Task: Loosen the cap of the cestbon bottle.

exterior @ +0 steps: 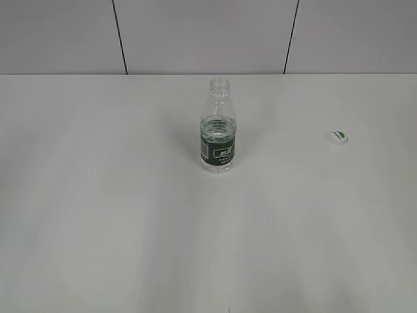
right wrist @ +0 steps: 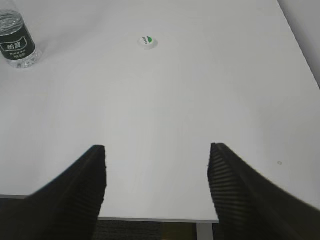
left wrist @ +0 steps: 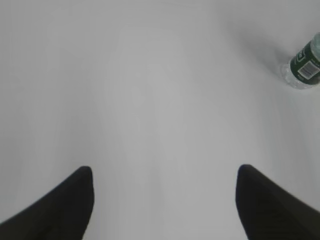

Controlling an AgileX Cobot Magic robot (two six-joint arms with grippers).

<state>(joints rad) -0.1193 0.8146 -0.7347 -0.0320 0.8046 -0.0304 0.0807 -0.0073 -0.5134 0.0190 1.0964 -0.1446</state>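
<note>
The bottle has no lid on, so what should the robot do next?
Probably nothing more than stay back. The cap already lies on the table, apart from the open-necked bottle, and both grippers' fingers are open and empty.

A white table [exterior: 98, 215] carries the upright cestbon bottle [exterior: 217, 130] and, well apart, its cap [exterior: 337, 136].

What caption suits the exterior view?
Uncapped cestbon bottle upright on white table, its cap lying apart to the right.

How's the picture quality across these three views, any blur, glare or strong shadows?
Exterior view: sharp, even light, faint shadow beside the cestbon bottle. Left wrist view: soft and washed out, fingers blurred. Right wrist view: clearest, the cap crisp, no glare.
</note>
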